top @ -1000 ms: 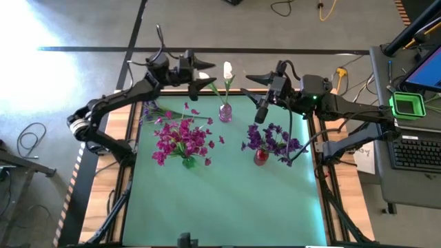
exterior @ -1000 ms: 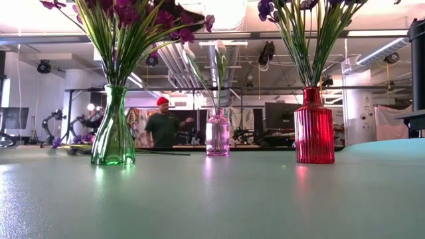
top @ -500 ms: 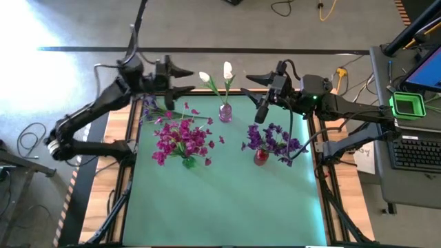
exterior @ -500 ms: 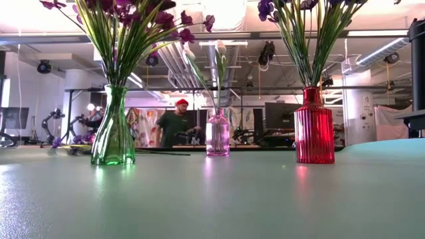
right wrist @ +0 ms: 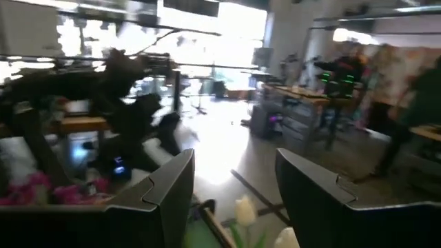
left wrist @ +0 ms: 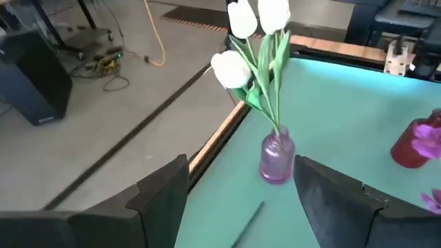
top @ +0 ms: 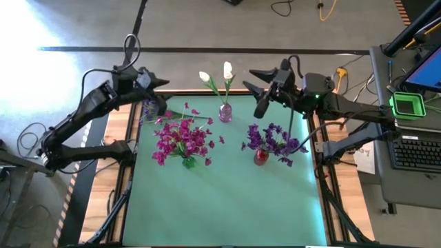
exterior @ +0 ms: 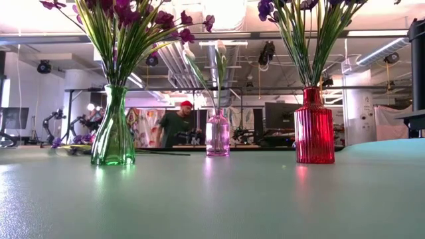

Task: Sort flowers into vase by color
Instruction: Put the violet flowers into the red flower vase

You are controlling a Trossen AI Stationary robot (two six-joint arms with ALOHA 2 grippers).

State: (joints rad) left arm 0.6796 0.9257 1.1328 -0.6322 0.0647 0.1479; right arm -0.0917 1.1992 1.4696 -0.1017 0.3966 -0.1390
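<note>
Hovering off the far-left corner of the table [top: 227, 207], left gripper [top: 153, 93] has its fingers [left wrist: 162, 196] spread wide, nothing between them; in its wrist view the gap frames the small pink vase [left wrist: 277, 158] from a distance, no contact. Right gripper [top: 256, 86] is up at the far edge, just right of that vase, fingers [right wrist: 169, 189] apart and empty, pointed out into the room.

Containers:
- small pink vase [top: 225, 112], far centre of the mat: white buds [top: 216, 73], three blooms visible in the left wrist view, stems upright to slightly fanned.
- green vase [exterior: 113, 129], left half of the mat: magenta-pink flowers [top: 180, 138], full bunch.
- red vase [exterior: 313, 126], right half: purple flowers [top: 272, 140], full bunch.

Loose: a few stems [top: 162, 114] with purple and pink blooms lie flat on the mat near the far-left corner, just below the left gripper, behind the green vase. Exact count can't tell.

Room: near half of the mat is open. Gaps between the three vases are clear at base level in the low view; blooms of the green and red bunches spread wide overhead. Far edge is tight, with both grippers and the pink vase along it. A person [exterior: 176, 126] stands in the room beyond the table.
</note>
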